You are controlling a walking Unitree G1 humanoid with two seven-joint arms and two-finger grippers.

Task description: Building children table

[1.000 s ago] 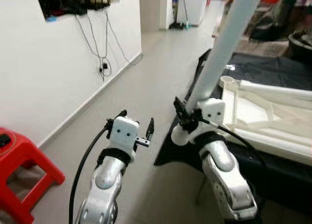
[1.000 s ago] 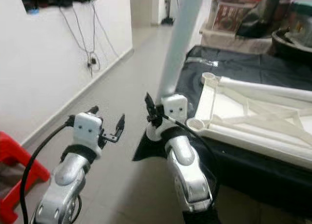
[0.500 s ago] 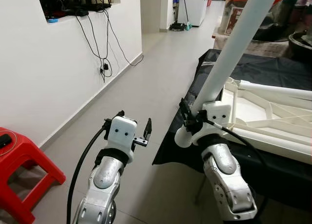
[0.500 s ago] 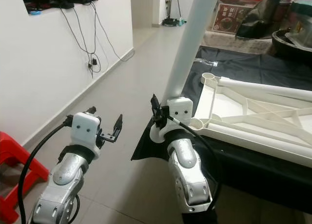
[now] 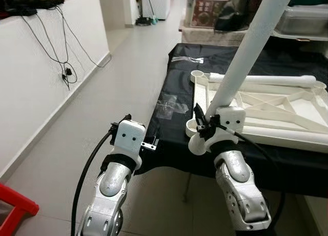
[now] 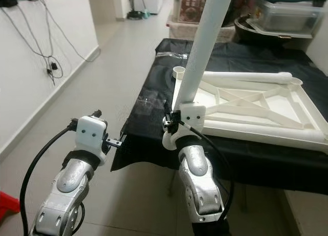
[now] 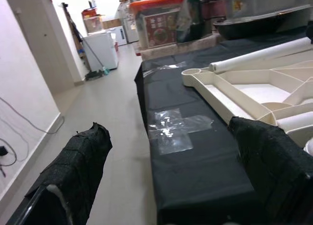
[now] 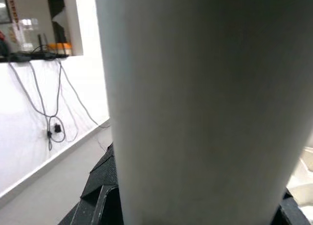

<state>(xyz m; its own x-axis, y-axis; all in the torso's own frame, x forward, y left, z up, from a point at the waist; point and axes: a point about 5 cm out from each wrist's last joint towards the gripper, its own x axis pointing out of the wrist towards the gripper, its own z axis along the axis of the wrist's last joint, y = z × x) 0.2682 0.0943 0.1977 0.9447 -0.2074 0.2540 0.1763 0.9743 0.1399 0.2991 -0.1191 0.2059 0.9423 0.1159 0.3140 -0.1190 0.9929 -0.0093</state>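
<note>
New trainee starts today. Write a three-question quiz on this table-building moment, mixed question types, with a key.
1. True or false: the right claw is shut on the white table leg.
2. The upturned white tabletop frame lies on: A) the bare floor B) a red stool C) the black cloth.
3. Fill in: the left claw hangs ____, holding nothing.

Key: 1 true; 2 C; 3 open.
</note>
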